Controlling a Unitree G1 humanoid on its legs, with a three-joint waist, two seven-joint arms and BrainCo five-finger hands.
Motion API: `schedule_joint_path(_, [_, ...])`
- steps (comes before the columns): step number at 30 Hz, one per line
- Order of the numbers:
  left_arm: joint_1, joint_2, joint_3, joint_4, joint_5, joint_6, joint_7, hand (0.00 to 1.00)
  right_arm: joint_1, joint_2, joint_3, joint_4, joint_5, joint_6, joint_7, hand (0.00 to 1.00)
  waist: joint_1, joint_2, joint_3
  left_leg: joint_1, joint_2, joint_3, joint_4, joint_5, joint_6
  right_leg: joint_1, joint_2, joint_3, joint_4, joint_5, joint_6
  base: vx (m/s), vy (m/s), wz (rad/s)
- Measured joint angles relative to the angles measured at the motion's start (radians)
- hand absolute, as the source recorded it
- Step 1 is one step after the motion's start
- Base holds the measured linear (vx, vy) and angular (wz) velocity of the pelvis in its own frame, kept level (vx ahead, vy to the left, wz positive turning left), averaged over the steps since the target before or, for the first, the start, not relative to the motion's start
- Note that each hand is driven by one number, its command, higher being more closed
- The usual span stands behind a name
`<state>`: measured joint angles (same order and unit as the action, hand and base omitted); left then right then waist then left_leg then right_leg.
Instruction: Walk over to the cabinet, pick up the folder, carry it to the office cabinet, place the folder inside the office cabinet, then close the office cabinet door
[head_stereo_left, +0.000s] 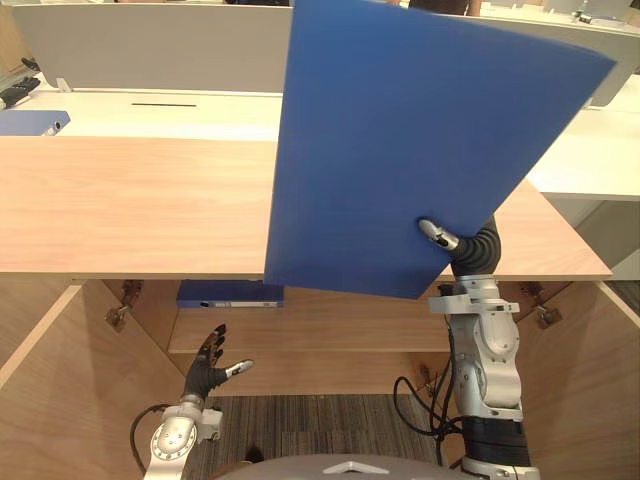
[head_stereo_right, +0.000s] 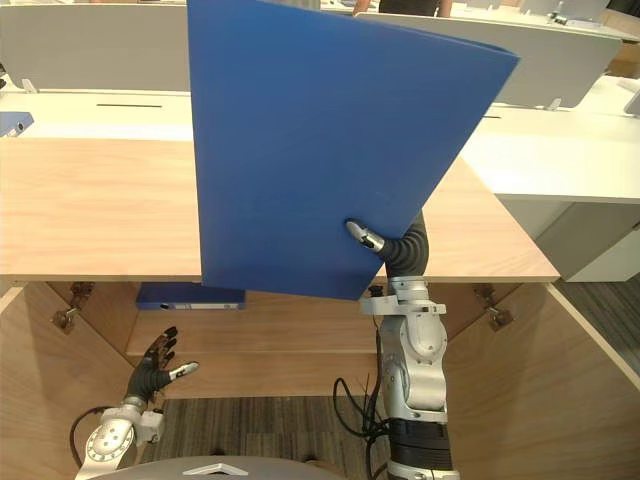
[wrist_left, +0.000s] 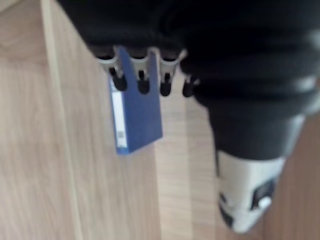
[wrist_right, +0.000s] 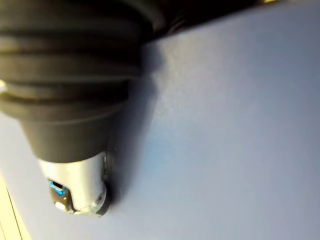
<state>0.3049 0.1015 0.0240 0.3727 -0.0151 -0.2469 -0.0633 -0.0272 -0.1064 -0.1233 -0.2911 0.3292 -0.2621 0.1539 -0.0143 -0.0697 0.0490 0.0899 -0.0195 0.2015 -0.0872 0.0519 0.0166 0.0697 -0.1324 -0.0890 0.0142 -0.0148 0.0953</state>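
A blue binder (head_stereo_left: 230, 293) lies flat on a shelf (head_stereo_left: 330, 322) — beyond, white desks (head_stereo_left: 150, 112) meet a grey partition (head_stereo_left: 150, 45) — carpet (head_stereo_left: 320, 418) below.

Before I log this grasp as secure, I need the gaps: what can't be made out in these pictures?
- Right hand: fingers hidden behind the large flat blue folder, both eye views; its thumb presses the front.
- Folder's top corner: cut off by the picture edge.
- Light wooden cabinet top: middle covered by the folder.
- Small blue binder on the shelf: label blurred, left wrist view.
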Motion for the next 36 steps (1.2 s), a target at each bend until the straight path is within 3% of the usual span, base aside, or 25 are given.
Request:
schedule_joint_path(9, [-0.002,-0.005,0.036,0.141,0.043,0.023,0.078,0.0,0.123,0.015,0.071,-0.012,0.02,0.002,0.018,1.0,-0.009,0.002,0.0,0.018,0.003,0.038,0.0,-0.012,-0.006,-0.003,0.004,0.034,0.001,0.002,-0.002,0.0,0.007,-0.13])
schedule_joint_path(19, [-0.027,0.007,0.033,0.279,0.081,0.038,0.088,0.0,0.222,-0.024,0.162,0.032,0.014,0.005,0.02,1.0,-0.034,0.008,0.002,0.013,0.013,0.085,0.0,-0.026,-0.015,-0.029,0.016,0.083,-0.013,0.015,-0.01,0.01,0.003,-0.16])
schedule_joint_path(23, [-0.047,0.01,0.028,0.28,0.088,0.043,0.11,0.0,0.222,-0.052,0.166,0.04,-0.078,0.005,0.007,1.0,-0.038,0.027,0.03,-0.016,0.011,0.122,0.009,-0.027,-0.016,-0.1,0.019,0.123,0.04,0.019,-0.004,0.0,0.005,-0.26])
schedule_joint_path(25, [-0.103,0.029,0.012,0.292,0.089,0.042,0.124,0.0,0.196,-0.064,0.183,0.046,-0.134,0.004,-0.021,1.0,-0.048,0.032,0.083,-0.117,0.025,0.131,0.147,-0.079,-0.005,-0.178,0.014,0.133,0.108,0.014,-0.011,-0.08,-0.007,-0.17])
schedule_joint_path(27, [-0.189,0.042,0.012,0.317,0.09,0.043,0.134,0.0,0.149,-0.071,0.225,0.046,-0.184,-0.001,-0.036,1.0,-0.056,0.057,0.149,-0.284,0.083,0.136,0.401,-0.179,0.007,-0.29,0.026,0.133,0.231,-0.02,-0.004,-0.18,-0.027,-0.13])
schedule_joint_path(28, [-0.208,0.041,0.012,0.315,0.09,0.043,0.142,0.0,0.137,-0.071,0.237,0.046,-0.195,-0.001,-0.039,1.0,-0.056,0.064,0.164,-0.315,0.098,0.134,0.452,-0.2,0.011,-0.317,0.03,0.135,0.268,-0.034,-0.004,-0.23,0.024,-0.08])
schedule_joint_path(30, [-0.256,0.035,0.007,0.312,0.097,0.043,0.16,0.0,0.111,-0.067,0.296,0.042,-0.268,-0.015,-0.081,1.0,-0.052,0.074,0.209,-0.402,0.136,0.134,0.608,-0.284,0.01,-0.42,0.035,0.136,0.431,-0.119,-0.008,-0.22,0.057,-0.06])
schedule_joint_path(36, [-0.27,0.014,-0.018,0.266,0.108,0.046,0.19,0.0,0.096,-0.051,0.384,-0.035,-0.434,-0.048,-0.184,1.0,-0.036,0.093,0.26,-0.55,0.193,0.159,0.799,-0.369,0.03,-0.595,0.031,0.134,0.625,-0.183,-0.006,-0.08,0.034,-0.18])
